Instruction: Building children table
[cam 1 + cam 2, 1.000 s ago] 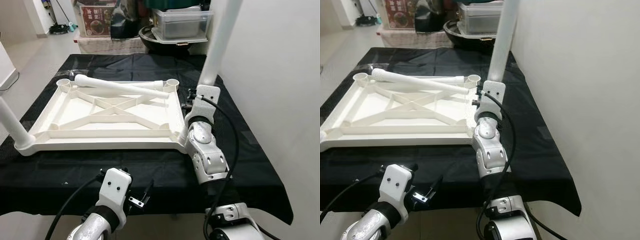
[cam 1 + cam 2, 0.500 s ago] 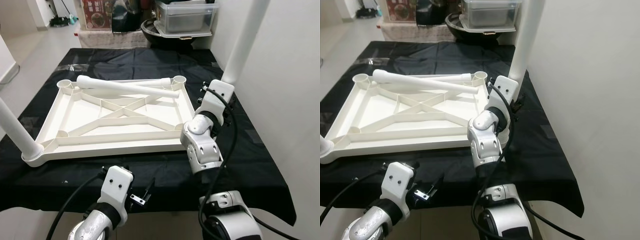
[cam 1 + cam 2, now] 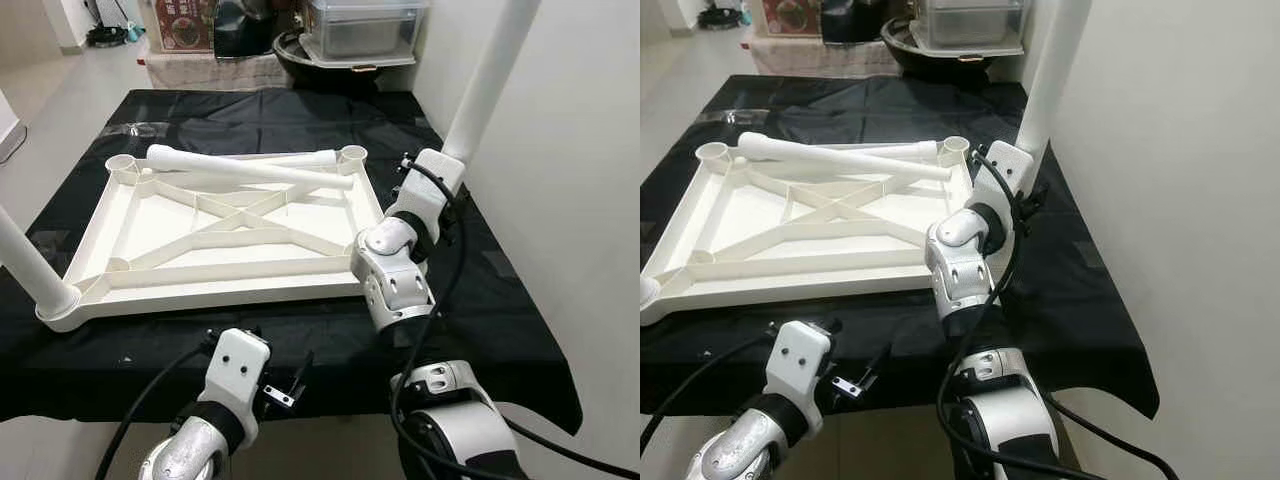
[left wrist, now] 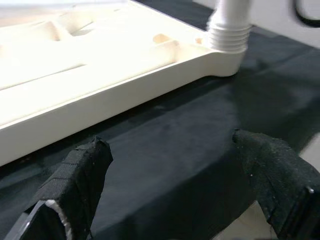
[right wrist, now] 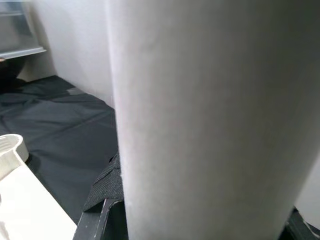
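- White plastic table top (image 3: pixel 220 235), upside down, ribbed underside up, flat on the black cloth.
- One leg (image 3: pixel 30 265) screwed upright into its near-left corner.
- Loose leg (image 3: pixel 250 168) lying across its far edge.
- Another leg (image 3: pixel 490 75) upright, in its near-right corner.

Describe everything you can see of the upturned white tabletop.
The tabletop is cream-white plastic, lying underside up on the black cloth. Raised ribs cross in an X inside its rim, and round sockets sit at the corners. One leg stands in the near-left socket; two loose legs lie across its far end.
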Robot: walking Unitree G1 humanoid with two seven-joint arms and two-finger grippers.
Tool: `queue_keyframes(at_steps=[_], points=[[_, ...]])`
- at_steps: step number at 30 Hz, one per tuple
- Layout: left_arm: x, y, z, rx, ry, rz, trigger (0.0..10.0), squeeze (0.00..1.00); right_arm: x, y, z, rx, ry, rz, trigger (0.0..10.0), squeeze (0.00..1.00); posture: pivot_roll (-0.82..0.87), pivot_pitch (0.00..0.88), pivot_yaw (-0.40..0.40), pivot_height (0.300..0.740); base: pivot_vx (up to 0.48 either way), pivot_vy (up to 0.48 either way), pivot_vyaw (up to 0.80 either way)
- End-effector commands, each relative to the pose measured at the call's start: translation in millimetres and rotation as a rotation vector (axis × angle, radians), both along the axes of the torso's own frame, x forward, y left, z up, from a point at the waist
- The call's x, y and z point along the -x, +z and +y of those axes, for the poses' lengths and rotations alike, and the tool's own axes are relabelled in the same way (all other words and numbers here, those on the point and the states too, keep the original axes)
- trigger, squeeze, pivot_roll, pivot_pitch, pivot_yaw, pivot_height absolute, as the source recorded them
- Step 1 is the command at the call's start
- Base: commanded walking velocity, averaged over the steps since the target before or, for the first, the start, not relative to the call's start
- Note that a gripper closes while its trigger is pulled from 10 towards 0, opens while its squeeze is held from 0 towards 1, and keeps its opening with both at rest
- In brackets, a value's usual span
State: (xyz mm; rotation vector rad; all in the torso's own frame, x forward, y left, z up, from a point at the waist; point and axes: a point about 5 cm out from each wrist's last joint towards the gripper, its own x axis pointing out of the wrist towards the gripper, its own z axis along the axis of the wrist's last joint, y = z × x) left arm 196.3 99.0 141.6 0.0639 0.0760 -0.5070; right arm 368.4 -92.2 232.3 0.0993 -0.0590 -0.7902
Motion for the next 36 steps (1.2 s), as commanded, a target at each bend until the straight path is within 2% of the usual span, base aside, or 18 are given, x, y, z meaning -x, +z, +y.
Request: queue_keyframes(at_steps=[1, 3, 6, 19, 20, 21, 22, 25, 26, 27, 28, 36], points=[[5.2, -3, -5.6, 0.005, -0.055, 0.010, 10.0, 0.00, 16.7, -36, 58.3, -0.142, 0.106, 0.202, 10.0, 0.00, 0.16, 0.097, -0.065, 0.740, 0.000, 0.000, 0.00], [10.7, -3, -11.1, -0.003, -0.114, 0.001, 10.0, 0.00, 16.0, -35, 59.2, -0.154, 0.099, 0.197, 10.0, 0.00, 0.16, 0.092, -0.065, 0.740, 0.000, 0.000, 0.00], [13.0, -3, -13.3, -0.012, -0.139, -0.004, 10.0, 0.00, 15.3, -34, 59.2, -0.155, 0.098, 0.193, 10.0, 0.00, 0.16, 0.092, -0.065, 0.740, 0.000, 0.000, 0.00], [13.8, -9, -13.7, -0.045, -0.148, -0.003, 10.0, 0.00, 13.6, -36, 63.6, -0.167, 0.145, 0.183, 10.0, 0.00, 0.16, 0.083, -0.066, 0.740, 0.000, 0.000, 0.00], [14.0, -10, -13.5, -0.045, -0.149, -0.003, 10.0, 0.00, 13.7, -37, 64.3, -0.168, 0.147, 0.182, 10.0, 0.53, 0.16, 0.085, -0.066, 0.740, 0.000, 0.000, 0.00], [14.1, -10, -13.4, -0.045, -0.148, -0.004, 10.0, 0.00, 13.7, -37, 64.6, -0.168, 0.147, 0.182, 10.0, 0.53, 0.16, 0.086, -0.066, 0.740, 0.000, 0.000, 0.00], [14.2, -10, -13.3, -0.045, -0.148, -0.003, 10.0, 0.00, 13.4, -37, 65.1, -0.170, 0.153, 0.178, 10.0, 1.00, 0.16, 0.086, -0.066, 0.740, 0.000, 0.000, 0.00], [14.2, -10, -13.0, -0.046, -0.147, -0.003, 10.0, 0.00, 13.2, -37, 66.0, -0.170, 0.157, 0.173, 10.0, 1.00, 0.15, 0.090, -0.065, 0.740, 0.000, 0.000, 0.00], [14.2, -11, -13.0, -0.046, -0.146, -0.002, 10.0, 0.00, 13.2, -37, 66.5, -0.168, 0.158, 0.171, 10.0, 0.81, 0.15, 0.091, -0.066, 0.740, 0.000, 0.000, 0.00], [14.2, -11, -13.0, -0.046, -0.146, -0.002, 10.0, 0.00, 13.2, -37, 66.5, -0.168, 0.158, 0.171, 10.0, 0.81, 0.15, 0.091, -0.066, 0.740, 0.000, 0.000, 0.00], [14.2, -11, -12.9, -0.046, -0.145, -0.001, 10.0, 0.00, 13.4, -37, 67.3, -0.167, 0.159, 0.170, 10.0, 0.00, 0.15, 0.091, -0.066, 0.740, 0.000, 0.000, 0.00], [14.2, -12, -12.7, -0.048, -0.144, 0.001, 10.0, 0.00, 13.5, -34, 74.1, -0.159, 0.213, 0.156, 10.0, 0.00, 0.15, 0.095, -0.064, 0.740, 0.000, 0.000, 0.00]])
